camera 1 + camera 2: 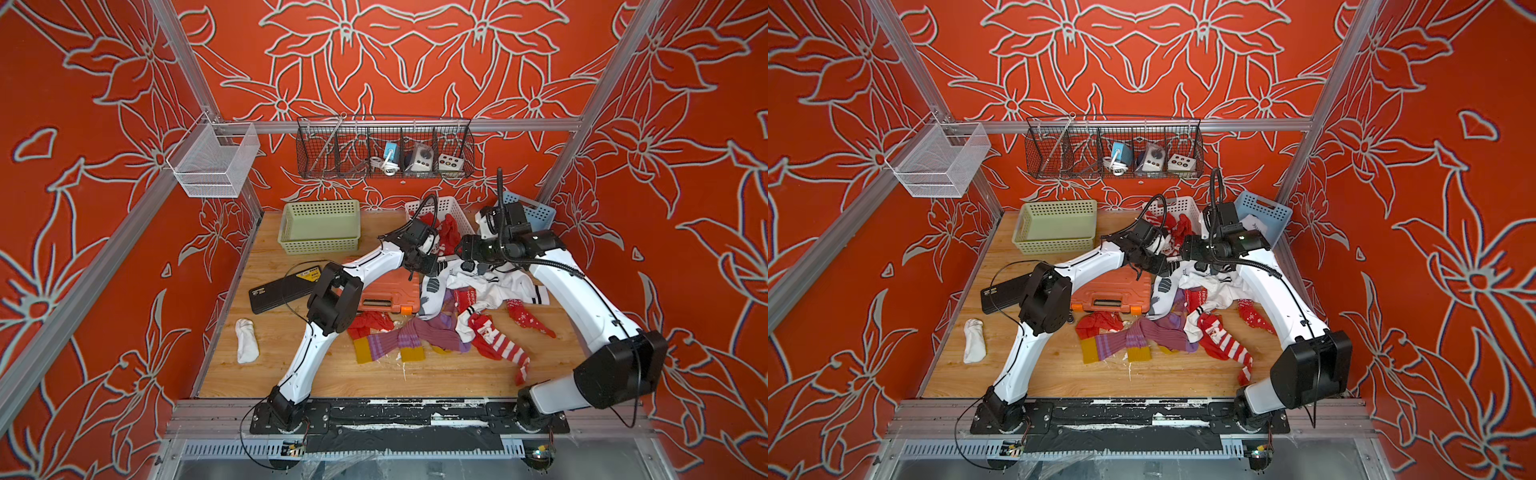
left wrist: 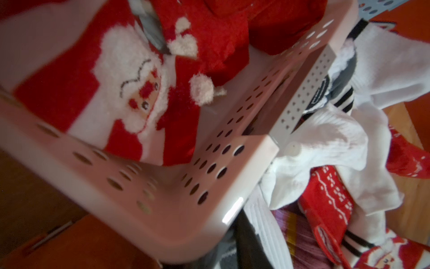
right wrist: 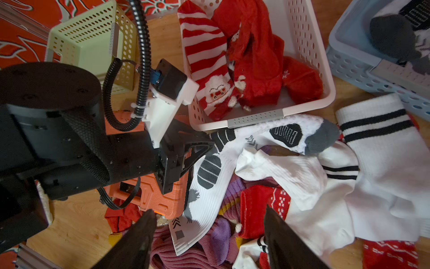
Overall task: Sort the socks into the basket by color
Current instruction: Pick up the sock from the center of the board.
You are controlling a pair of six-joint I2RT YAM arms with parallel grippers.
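My right jaws hang wide open and empty above the heap of socks (image 1: pixel 478 307) on the desk (image 1: pixel 332 374). My left jaws sit at the edge of a white sock (image 3: pixel 209 177) with grey marks, just beside the white basket (image 3: pixel 309 46); I cannot tell whether they grip it. Red socks (image 3: pixel 256 58) lie in that basket, and a grey-toed sock (image 3: pixel 393 35) lies in the blue basket (image 3: pixel 349 60).

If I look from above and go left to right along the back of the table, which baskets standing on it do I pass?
green basket → white basket, with red socks in it → blue basket
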